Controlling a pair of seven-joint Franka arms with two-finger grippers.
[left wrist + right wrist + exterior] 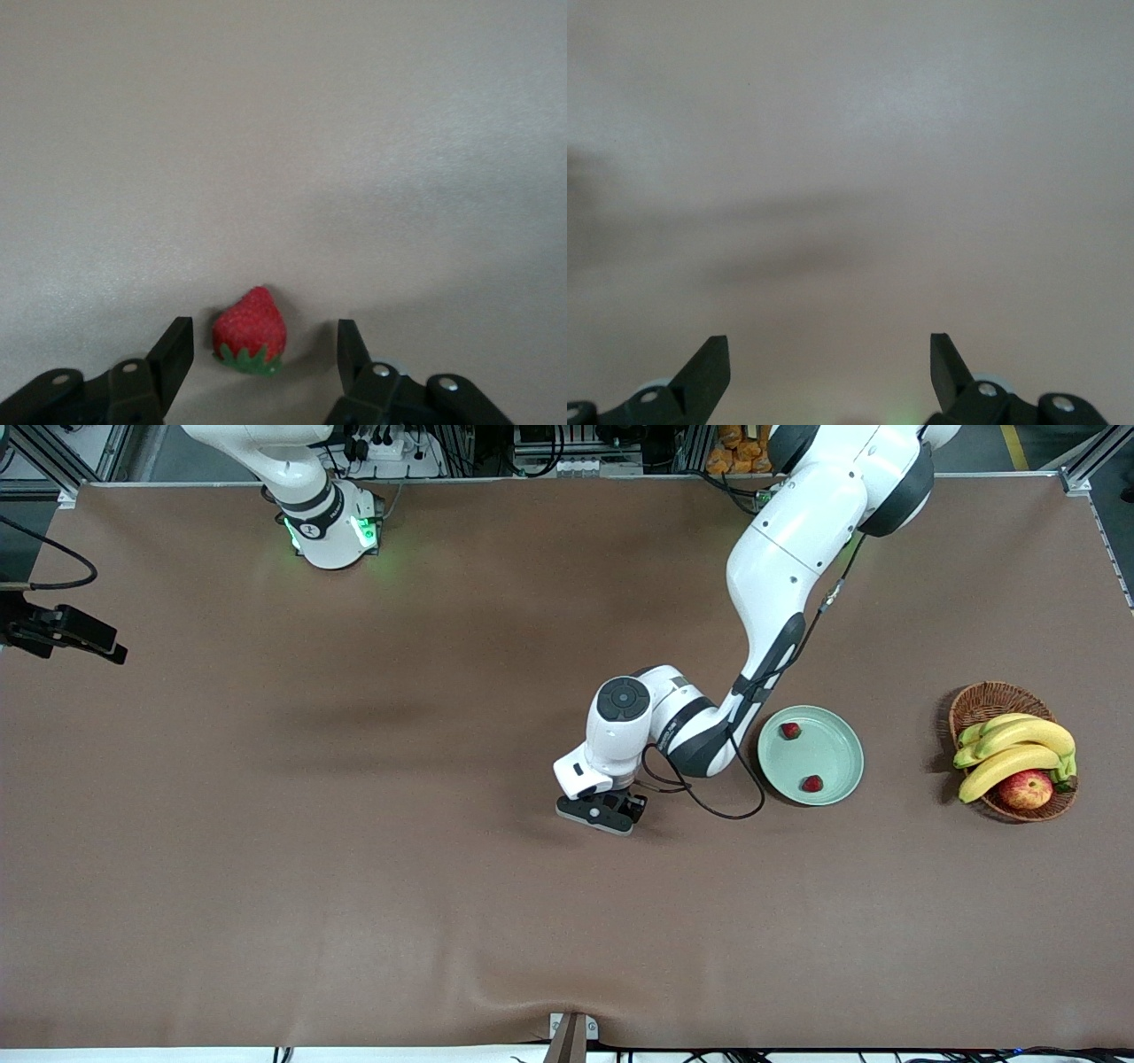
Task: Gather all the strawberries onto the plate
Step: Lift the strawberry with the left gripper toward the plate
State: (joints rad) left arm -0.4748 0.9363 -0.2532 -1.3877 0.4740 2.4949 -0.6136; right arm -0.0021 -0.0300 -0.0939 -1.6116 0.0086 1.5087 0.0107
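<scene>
A brown cloth-covered table [354, 824] fills the front view, with metal framing and cables along its upper edge. The left arm reaches down from its base to the middle of the table, its black two-finger left gripper [602, 811] low over the cloth; the gripper body hides whatever lies under it. Just beside that arm, toward the left arm's end of the table, sits the round, shallow, pale mint-green plate [833, 748] with two tiny red strawberries in it, one strawberry [790, 731] farther from the front camera and the other strawberry [811, 783] nearer. Still closer to the left arm's end stands a brown wicker basket [988, 701] holding yellow bananas [1019, 746] and a red-yellow apple [1025, 789]. The right arm waits at its base, its white links and, at the left edge of the front view, its black gripper in view.

The left wrist view shows the third small red strawberry with a green leafy cap [250, 333] lying on the cloth between the left gripper's [265, 354] dark fingers [177, 350]. The jaws stand partly open on either side of the berry, with a visible gap at each side and no grip on it.

The right wrist view shows only bare brown cloth under the right gripper [830, 372], whose fingers [709, 367] are spread wide and hold nothing.
</scene>
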